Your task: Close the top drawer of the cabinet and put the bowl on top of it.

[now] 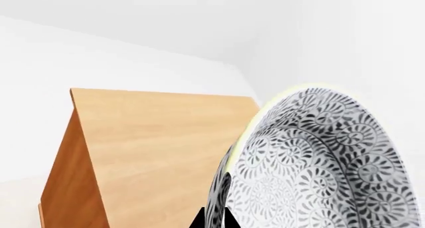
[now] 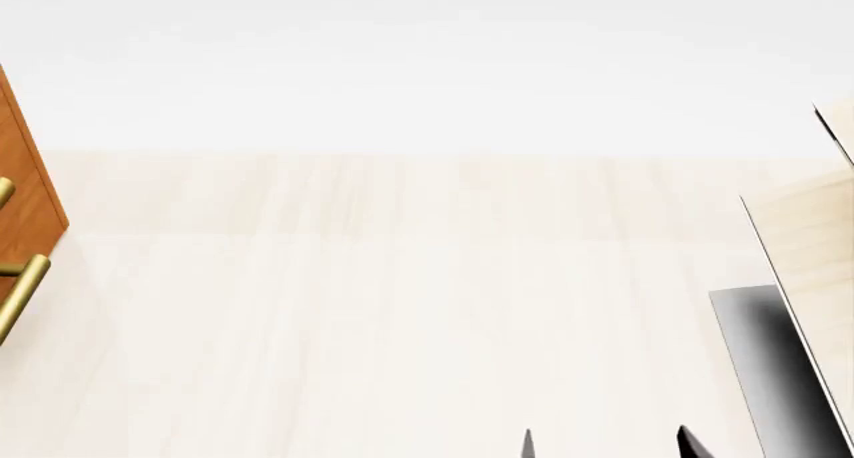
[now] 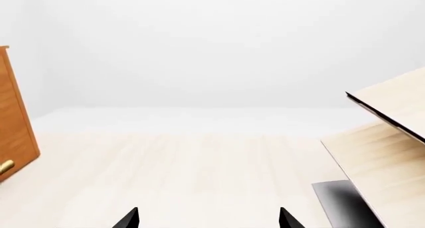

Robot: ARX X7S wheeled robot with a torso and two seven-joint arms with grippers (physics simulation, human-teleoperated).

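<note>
Bowl [image 1: 319, 163], one, held in the left jaws above one cabinet [image 1: 159, 138]; right jaws wide, empty.

bowl [image 1: 319, 163]: glazed ceramic look, smooth, dense dark speckles
cabinet [image 1: 159, 143]: orange-brown wood, matt, fine grain
handle [image 2: 20, 290]: brass-like metal, slight sheen
floor [image 2: 400, 308]: pale wood, smooth

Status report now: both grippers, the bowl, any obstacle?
Left gripper shut on the bowl, raised over the cabinet top. Right gripper open, empty, above the floor. Nothing seen on the cabinet top.
</note>
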